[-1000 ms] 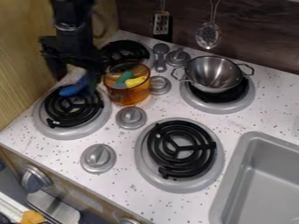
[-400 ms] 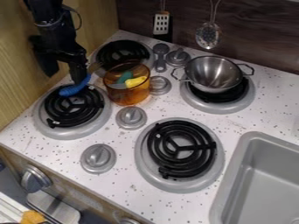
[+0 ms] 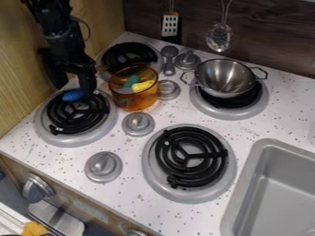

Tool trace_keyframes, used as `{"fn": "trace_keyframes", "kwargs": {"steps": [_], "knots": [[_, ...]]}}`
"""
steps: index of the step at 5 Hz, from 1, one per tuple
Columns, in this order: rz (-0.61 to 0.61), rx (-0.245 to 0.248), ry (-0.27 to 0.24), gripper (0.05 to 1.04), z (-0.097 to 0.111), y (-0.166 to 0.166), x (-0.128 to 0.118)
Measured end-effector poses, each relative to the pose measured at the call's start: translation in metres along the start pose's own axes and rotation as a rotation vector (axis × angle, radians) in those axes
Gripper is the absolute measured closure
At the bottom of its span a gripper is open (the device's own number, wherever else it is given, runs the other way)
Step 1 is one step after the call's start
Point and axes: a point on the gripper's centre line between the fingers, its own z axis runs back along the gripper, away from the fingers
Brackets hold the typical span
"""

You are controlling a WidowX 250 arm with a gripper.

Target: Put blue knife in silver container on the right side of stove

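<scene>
Orange pot (image 3: 135,100) holds yellow and green pieces (image 3: 142,86); whether the hand (image 3: 87,87) grips, I cannot tell.

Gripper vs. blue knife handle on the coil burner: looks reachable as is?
Likely yes. The gripper hangs right beside the blue knife handle, with nothing visible between them. The amber pot stands off to one side, seemingly out of the way.
</scene>
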Motion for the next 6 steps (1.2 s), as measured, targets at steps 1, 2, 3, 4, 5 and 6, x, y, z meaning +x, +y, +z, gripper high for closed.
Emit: {"fn": "trace_keyframes", "kwargs": {"steps": [1,2,3,4,5,6], "knots": [[0.006,-0.013,-0.003,0.083,-0.010,0.003,-0.001],[0.010,-0.024,0.005,0.083,-0.018,0.005,-0.003],[0.018,-0.033,0.008,0.141,-0.019,0.006,-0.005],[0.023,-0.039,0.011,0.417,-0.020,0.009,-0.004],[0.027,-0.024,0.020,0.654,-0.020,0.011,-0.006],[0.050,0.007,0.030,0.663,-0.018,0.010,-0.011]]}}
